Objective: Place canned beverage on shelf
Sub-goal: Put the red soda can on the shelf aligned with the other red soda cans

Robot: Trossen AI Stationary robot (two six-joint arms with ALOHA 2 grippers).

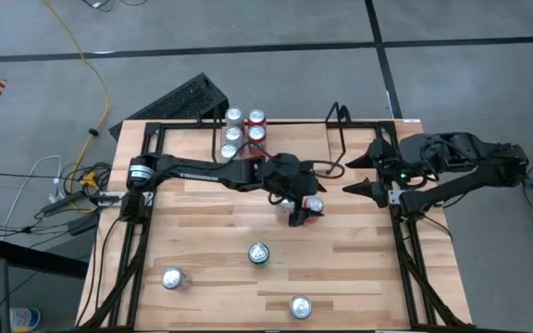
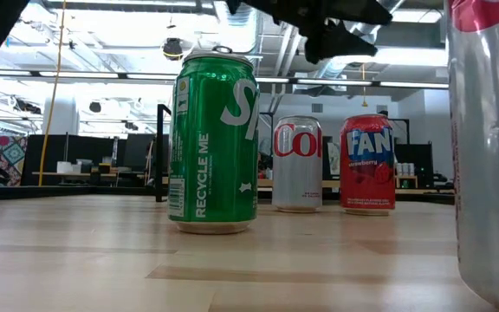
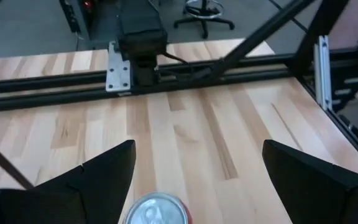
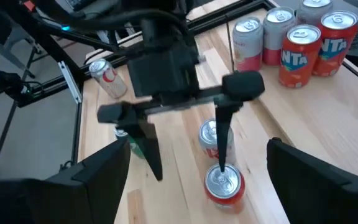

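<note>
High view: can (image 1: 314, 205) btwn left claw (image 1: 302, 212) fingers

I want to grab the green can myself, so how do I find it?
Look down on the wooden table. Away from the packed group of cans, three cans stand alone; the green can is the middle one, closest to the table's centre. It alone is green; its two neighbours look silver.
</note>
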